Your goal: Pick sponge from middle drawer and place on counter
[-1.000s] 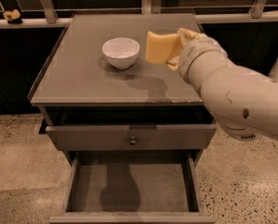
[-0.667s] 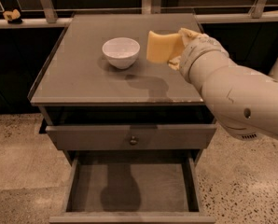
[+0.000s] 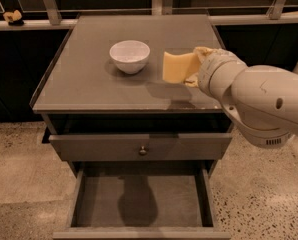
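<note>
Gray counter (image 3: 84, 86) under tool (image 3: 196, 68) with sponge (image 3: 177, 67)

Pale-yellow sponge (image 3: 179, 68), flat and slightly curled, pinched upright in gripper (image 3: 195, 67) above right half of matte-gray counter (image 3: 89, 84). Dark-gray middle drawer (image 3: 185, 200) pulled fully open below, flat floor showing.

Foam sponge (image 3: 178, 67) in jaws (above matte counter (image 3: 89, 86)).

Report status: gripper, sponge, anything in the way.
Status: gripper shut on sponge, above counter, right side. Sponge off the surface, not yet placed. White bowl left of it, apart.
</note>
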Tool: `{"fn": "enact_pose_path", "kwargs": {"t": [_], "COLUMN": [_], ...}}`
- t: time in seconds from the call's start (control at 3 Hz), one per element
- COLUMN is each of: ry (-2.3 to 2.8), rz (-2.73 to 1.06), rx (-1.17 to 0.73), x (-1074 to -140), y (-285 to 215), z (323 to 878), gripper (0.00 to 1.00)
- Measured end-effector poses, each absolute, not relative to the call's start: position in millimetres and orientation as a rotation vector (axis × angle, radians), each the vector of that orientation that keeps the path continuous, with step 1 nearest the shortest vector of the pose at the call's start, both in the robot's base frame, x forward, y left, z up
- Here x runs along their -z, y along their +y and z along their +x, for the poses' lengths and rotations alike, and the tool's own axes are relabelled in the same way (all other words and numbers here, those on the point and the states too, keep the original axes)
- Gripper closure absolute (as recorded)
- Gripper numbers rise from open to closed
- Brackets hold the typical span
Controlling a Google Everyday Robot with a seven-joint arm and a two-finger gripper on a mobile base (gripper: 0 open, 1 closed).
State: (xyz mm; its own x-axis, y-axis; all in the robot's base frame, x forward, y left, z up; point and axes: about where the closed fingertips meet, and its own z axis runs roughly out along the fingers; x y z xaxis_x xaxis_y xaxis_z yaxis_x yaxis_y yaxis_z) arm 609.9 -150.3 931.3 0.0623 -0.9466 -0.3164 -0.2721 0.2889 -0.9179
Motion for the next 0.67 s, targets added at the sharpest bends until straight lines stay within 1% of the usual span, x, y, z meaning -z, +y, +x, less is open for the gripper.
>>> {"fn": "enact_pose_path", "kwargs": {"t": [0.33, 0.67], "ry": [1.46, 1.486], "rz": [-1.231, -1.333], "rx": [0.777, 0.768], "x": [-929.5, -914.1], "y": [-155.0, -139.2], "z": [620.0, 642.0], "gripper": [1.0, 1.0]}}
